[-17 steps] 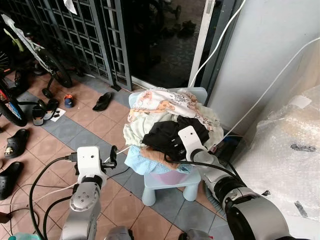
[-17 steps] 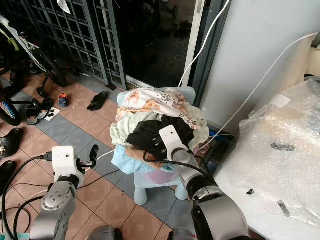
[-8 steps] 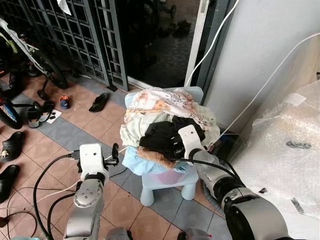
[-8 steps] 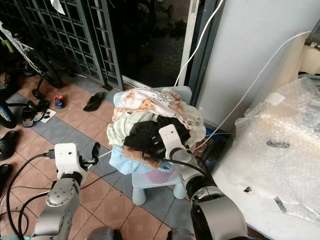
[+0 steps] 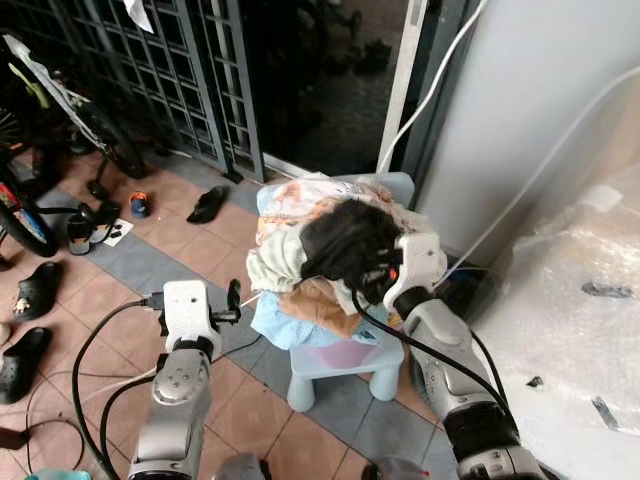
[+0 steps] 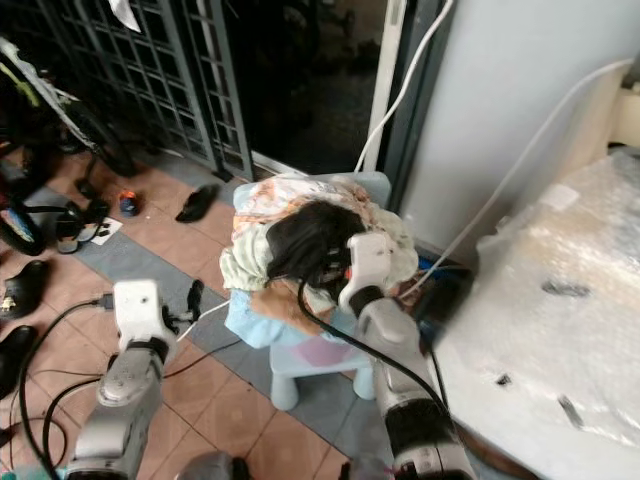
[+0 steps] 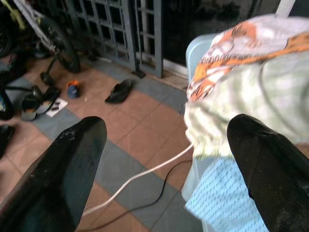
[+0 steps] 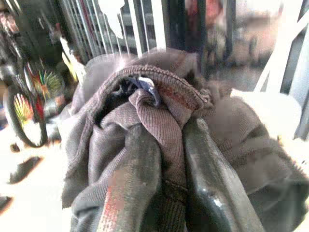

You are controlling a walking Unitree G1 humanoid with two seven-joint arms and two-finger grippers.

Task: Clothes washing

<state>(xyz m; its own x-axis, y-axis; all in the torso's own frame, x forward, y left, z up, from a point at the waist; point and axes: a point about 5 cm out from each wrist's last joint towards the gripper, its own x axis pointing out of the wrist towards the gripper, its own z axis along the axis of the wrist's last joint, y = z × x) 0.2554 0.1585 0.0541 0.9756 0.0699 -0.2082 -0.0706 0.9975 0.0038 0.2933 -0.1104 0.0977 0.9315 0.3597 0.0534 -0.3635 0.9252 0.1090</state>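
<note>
Clothes pile point(image 5: 300, 255) on stool point(image 5: 340, 365) — sandals point(image 5: 207, 203) apparently nearby

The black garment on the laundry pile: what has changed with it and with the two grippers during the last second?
The right gripper, shut on the black garment, has lifted it up off the laundry pile; earlier it lay flat among the clothes. The left gripper stays open and idle beside the pile. The pile remains on the blue stool.
</note>
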